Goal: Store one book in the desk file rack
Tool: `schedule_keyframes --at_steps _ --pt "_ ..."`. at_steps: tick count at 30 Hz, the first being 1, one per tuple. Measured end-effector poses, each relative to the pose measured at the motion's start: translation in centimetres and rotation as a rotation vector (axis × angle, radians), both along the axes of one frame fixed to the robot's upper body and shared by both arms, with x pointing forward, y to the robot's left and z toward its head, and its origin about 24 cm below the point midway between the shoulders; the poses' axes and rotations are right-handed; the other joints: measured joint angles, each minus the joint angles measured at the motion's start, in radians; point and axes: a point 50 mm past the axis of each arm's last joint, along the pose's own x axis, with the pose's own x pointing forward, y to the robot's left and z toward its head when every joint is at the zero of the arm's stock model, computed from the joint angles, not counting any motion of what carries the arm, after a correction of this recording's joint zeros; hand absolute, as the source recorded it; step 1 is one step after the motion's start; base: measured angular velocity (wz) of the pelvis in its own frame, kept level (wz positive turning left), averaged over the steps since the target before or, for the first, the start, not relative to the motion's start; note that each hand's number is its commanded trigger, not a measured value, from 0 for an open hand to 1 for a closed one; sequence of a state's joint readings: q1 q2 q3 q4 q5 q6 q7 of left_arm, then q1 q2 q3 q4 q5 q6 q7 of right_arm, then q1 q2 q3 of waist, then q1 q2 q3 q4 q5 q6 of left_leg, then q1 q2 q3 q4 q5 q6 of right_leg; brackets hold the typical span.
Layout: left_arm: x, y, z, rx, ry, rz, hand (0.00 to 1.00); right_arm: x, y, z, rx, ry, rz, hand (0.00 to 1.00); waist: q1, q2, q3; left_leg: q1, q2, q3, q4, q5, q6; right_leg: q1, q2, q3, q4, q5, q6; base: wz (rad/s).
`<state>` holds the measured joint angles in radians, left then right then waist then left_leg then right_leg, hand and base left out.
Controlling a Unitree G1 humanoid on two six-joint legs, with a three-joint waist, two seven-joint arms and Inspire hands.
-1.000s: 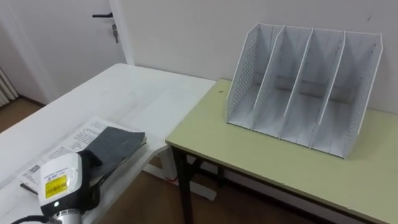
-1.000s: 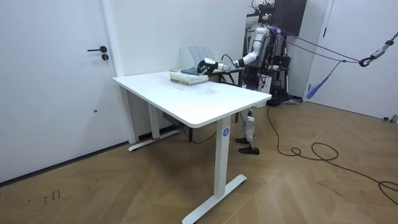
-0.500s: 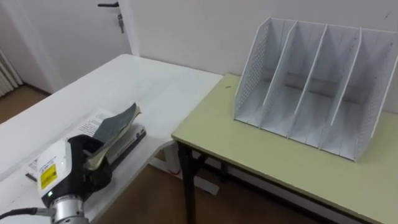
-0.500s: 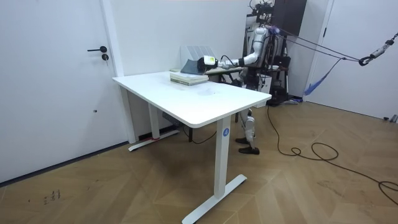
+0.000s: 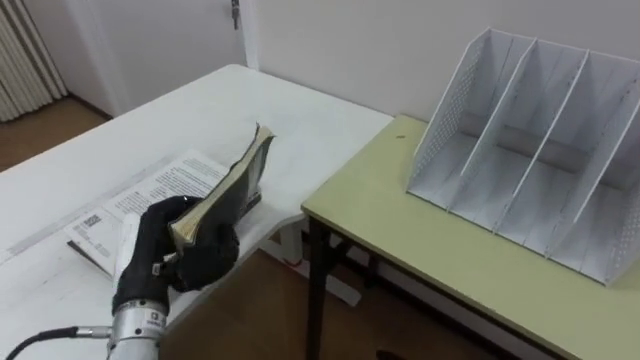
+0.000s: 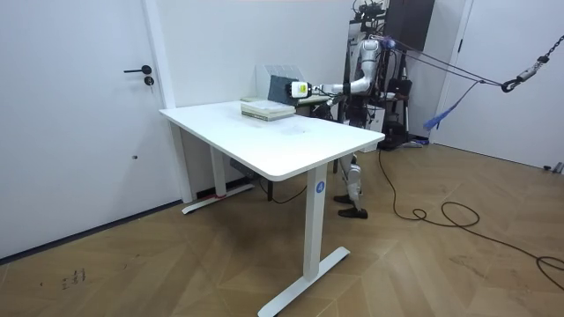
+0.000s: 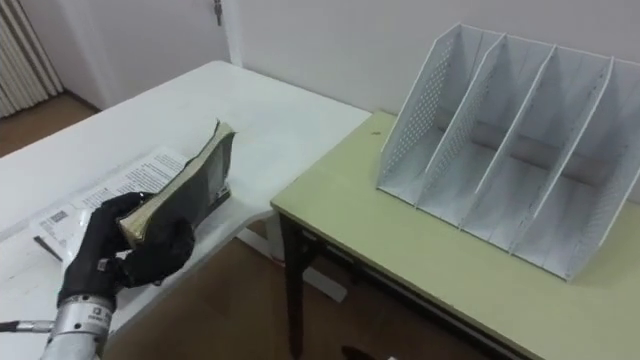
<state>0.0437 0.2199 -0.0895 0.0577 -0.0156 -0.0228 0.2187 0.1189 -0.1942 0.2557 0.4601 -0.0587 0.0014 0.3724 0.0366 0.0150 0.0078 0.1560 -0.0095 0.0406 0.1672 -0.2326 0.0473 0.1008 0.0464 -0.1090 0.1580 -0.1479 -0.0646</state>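
Left hand (image 5: 172,262): low at the left of the eye views, above the near edge of the white surface (image 5: 300,125).
Fingers (image 5: 212,258): curled round the lower end of the book, with the thumb on the opposite cover; a firm clamp.
Book (image 5: 238,180): dark cover, held in the left hand, tipped up on edge with its far end highest. It is clear of the surface, and its pale page edges show by the hand.
Thick books with a printed cover: flat on the white surface, just beside and partly under the raised book.
File rack (image 5: 535,150): white, perforated end wall, open slots separated by dividers. It stands on the green surface (image 5: 420,255), well apart from the book.
Robot: in the room view it stands behind the white surface (image 6: 291,141), its left arm reaching over it with the book (image 6: 280,87) held up.
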Motion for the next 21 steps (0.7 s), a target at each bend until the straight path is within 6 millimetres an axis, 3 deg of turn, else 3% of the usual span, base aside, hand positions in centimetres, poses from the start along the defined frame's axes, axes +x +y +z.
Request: schedule_keyframes --at_steps 3,8,17,21 --pt "0.2 -0.5 1.2 -0.133 -0.038 -0.059 1.0 1.0 0.9 1.7 0.032 -0.075 0.068 0.0 0.001 0.011 0.0062 -0.009 -0.001 0.0 0.003 0.0 0.001 -0.013 -0.001 0.002 0.011 0.0 0.0 0.0" --pt "-0.2 -1.3 2.3 -0.325 -0.1 -0.184 1.0 1.5 1.6 3.1 0.084 -0.136 0.142 0.0 0.003 0.019 0.0015 -0.001 0.0 0.008 0.002 0.001 0.002 -0.015 -0.001 0.008 0.014 -0.001 0.0 -0.04" --pt "-0.8 -1.0 2.2 -0.611 -0.109 -0.348 1.0 2.6 0.8 5.5 0.333 -0.189 0.073 0.0 0.022 0.006 0.007 -0.005 -0.001 0.015 0.004 0.002 0.003 -0.032 -0.002 0.022 0.032 -0.003 0.0 -0.05" --pt "-1.4 -0.5 2.0 -0.751 -0.115 -0.425 1.0 3.2 0.4 7.3 0.548 -0.233 0.014 0.0 0.023 -0.006 0.0025 -0.005 0.0 0.013 0.006 0.002 0.003 -0.03 -0.002 0.021 0.032 -0.004 0.0 0.0"
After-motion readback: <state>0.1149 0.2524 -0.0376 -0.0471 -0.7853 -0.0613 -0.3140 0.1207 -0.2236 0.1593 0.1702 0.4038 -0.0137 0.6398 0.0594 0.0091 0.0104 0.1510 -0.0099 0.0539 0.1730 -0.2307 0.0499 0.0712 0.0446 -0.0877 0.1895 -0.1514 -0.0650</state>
